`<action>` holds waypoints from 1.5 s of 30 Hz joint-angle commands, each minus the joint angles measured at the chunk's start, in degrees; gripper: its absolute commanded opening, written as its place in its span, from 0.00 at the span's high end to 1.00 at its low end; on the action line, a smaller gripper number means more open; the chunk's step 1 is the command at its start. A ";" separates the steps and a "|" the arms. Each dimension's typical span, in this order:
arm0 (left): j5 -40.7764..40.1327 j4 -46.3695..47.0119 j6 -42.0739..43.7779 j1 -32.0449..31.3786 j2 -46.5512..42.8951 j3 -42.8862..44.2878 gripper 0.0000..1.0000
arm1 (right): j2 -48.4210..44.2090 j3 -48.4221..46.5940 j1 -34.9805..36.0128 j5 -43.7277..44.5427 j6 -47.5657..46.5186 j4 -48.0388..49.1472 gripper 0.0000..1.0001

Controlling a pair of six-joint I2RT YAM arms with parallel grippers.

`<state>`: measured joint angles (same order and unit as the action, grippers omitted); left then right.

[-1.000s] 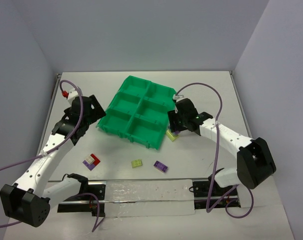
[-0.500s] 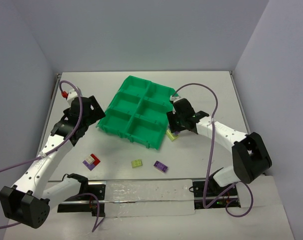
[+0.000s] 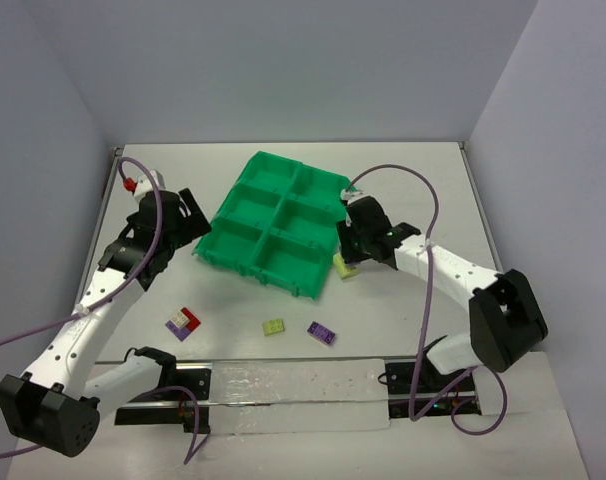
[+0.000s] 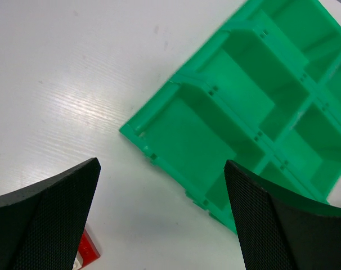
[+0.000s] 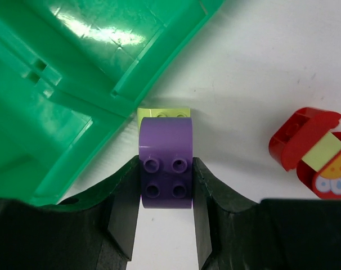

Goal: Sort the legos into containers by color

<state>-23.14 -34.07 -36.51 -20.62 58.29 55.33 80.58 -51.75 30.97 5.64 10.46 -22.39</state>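
While the left hand (image 4: 162, 169) gapes, the right hand (image 5: 166, 188) grips a four-stud purple brick (image 5: 166, 140).

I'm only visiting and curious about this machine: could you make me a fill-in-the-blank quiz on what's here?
The right gripper clamps a ___ brick.
The green tray has ___ compartments.
The left gripper is wide ___, holding nothing.
Missing words: purple; six; open.

Right gripper (image 5: 166, 194) clamps a purple brick (image 5: 165, 143) between its black fingers (image 5: 124, 202); a pale yellow brick (image 5: 162, 113) touches its far end beside the green tray (image 5: 58, 67), a red-and-yellow piece (image 5: 314, 152) lying apart on the white table (image 5: 260, 56)
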 commanded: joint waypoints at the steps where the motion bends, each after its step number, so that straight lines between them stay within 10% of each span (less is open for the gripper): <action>1: 11.66 4.04 4.53 -0.03 -2.28 2.55 0.01 | -8.73 -1.43 0.45 -2.55 1.81 0.27 1.00; 18: 44.67 29.64 -9.36 -2.72 3.82 -4.19 0.11 | -20.56 -5.47 0.40 -9.77 7.00 0.38 1.00; 45: 55.95 44.94 -13.67 -12.16 19.21 -6.14 0.29 | -20.65 -3.74 0.43 -24.77 7.29 2.65 1.00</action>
<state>28.28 4.25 -47.54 -32.10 75.54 48.99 61.63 -54.43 30.98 -17.51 18.13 -23.13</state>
